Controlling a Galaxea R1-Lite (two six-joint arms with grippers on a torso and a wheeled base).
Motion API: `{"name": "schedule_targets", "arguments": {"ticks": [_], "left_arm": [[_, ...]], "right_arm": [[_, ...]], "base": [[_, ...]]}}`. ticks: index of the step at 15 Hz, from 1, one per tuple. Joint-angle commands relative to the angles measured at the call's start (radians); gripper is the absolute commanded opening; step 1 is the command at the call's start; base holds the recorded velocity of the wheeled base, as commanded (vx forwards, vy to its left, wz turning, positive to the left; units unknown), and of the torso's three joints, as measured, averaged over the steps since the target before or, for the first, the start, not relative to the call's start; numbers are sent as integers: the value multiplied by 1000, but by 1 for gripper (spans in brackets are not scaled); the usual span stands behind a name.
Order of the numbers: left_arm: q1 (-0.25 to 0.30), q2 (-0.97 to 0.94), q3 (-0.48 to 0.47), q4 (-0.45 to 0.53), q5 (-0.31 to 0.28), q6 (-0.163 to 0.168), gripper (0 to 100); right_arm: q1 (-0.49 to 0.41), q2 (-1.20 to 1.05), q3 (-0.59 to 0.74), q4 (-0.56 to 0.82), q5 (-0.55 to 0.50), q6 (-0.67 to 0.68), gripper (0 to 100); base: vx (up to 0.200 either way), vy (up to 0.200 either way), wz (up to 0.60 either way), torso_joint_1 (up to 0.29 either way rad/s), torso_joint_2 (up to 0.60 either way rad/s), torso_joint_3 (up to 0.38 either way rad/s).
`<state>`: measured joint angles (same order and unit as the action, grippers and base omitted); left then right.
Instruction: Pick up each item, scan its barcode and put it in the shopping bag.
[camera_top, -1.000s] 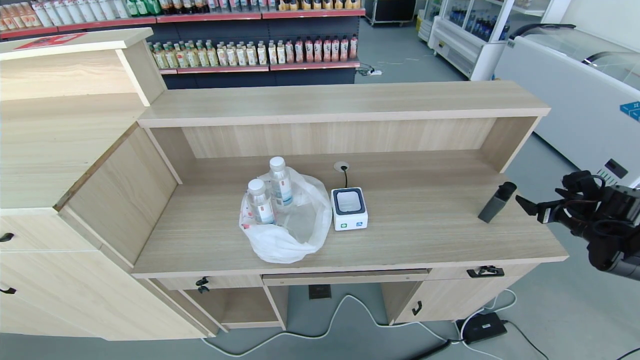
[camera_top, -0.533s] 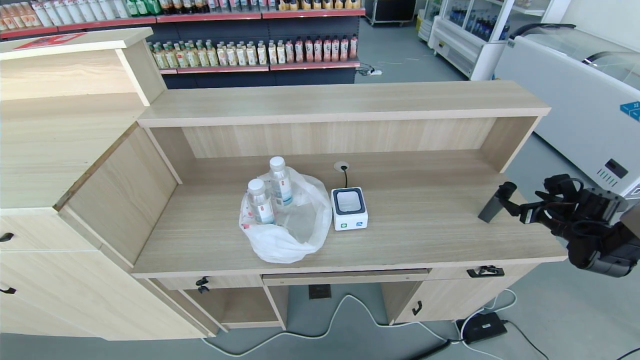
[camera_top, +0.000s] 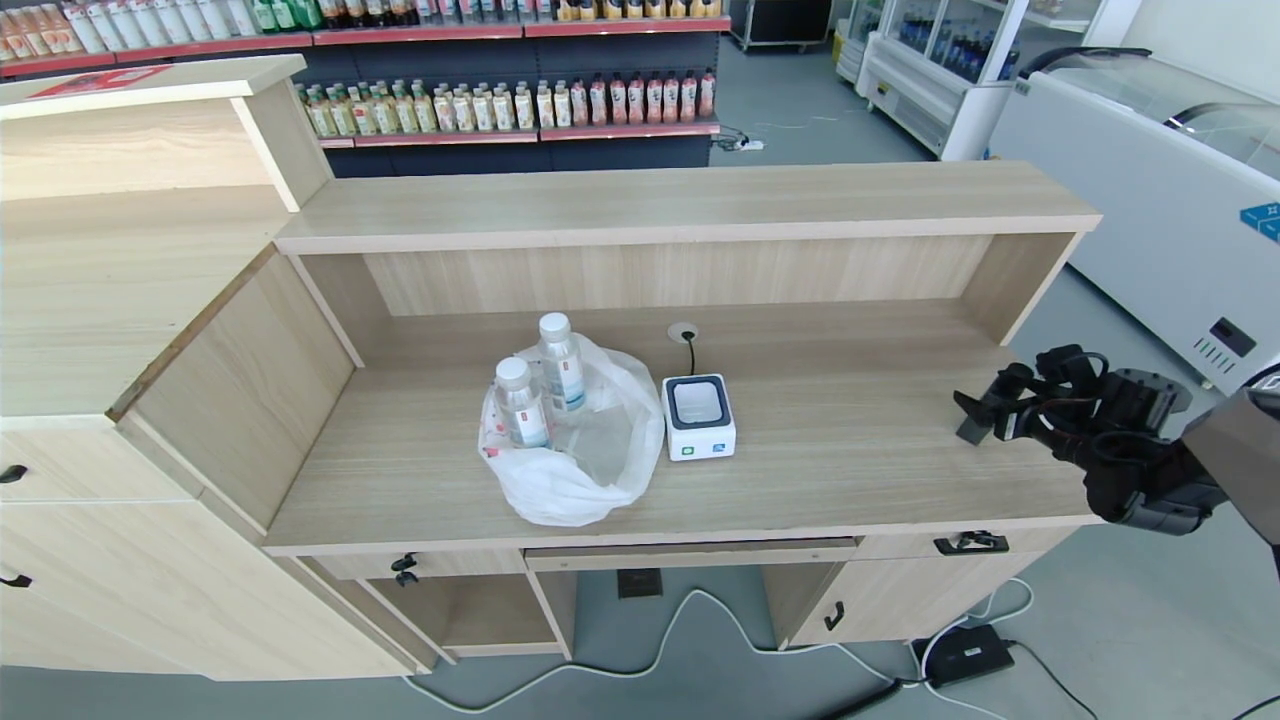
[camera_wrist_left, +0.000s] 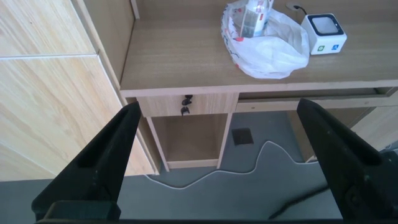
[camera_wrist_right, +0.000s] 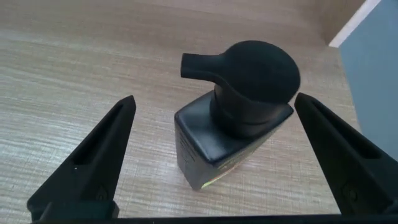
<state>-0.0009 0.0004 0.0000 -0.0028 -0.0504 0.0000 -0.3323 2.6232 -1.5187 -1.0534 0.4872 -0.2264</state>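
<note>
A dark grey pump bottle (camera_wrist_right: 233, 118) with a black pump head stands upright at the counter's right end, its base visible (camera_top: 968, 432). My right gripper (camera_top: 985, 410) is open, its two fingers on either side of the bottle without touching it. My right gripper (camera_wrist_right: 217, 155) straddles the bottle in the right wrist view. A white plastic shopping bag (camera_top: 585, 450) lies near the counter's middle with two clear bottles (camera_top: 522, 403) standing in it. The white barcode scanner (camera_top: 698, 416) sits just right of the bag. My left gripper (camera_wrist_left: 217, 162) hangs open above and in front of the counter, holding nothing.
The wooden counter (camera_top: 850, 470) has a raised back shelf and side walls. A cable runs from the scanner into a hole at the back (camera_top: 684, 333). Drawers and a cupboard sit under the counter's front edge (camera_wrist_left: 186, 106). Cables lie on the floor.
My right gripper has moved left toward the pump bottle and now has its fingers around it. The bag, bottles and scanner have not moved.
</note>
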Motion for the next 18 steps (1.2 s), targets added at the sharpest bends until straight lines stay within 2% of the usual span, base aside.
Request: {"name": "schedule_targets", "arguments": {"ticks": [1,18], "left_arm": [[1,0,0,0,0,0,100],[-1,0,0,0,0,0,100]], "right_arm": [[15,41,-74,21,1,-1,100],[42,109,-113,12,-10,-30,100]], "base": [[0,0,0,0,0,0],[0,0,0,0,0,0]]}}
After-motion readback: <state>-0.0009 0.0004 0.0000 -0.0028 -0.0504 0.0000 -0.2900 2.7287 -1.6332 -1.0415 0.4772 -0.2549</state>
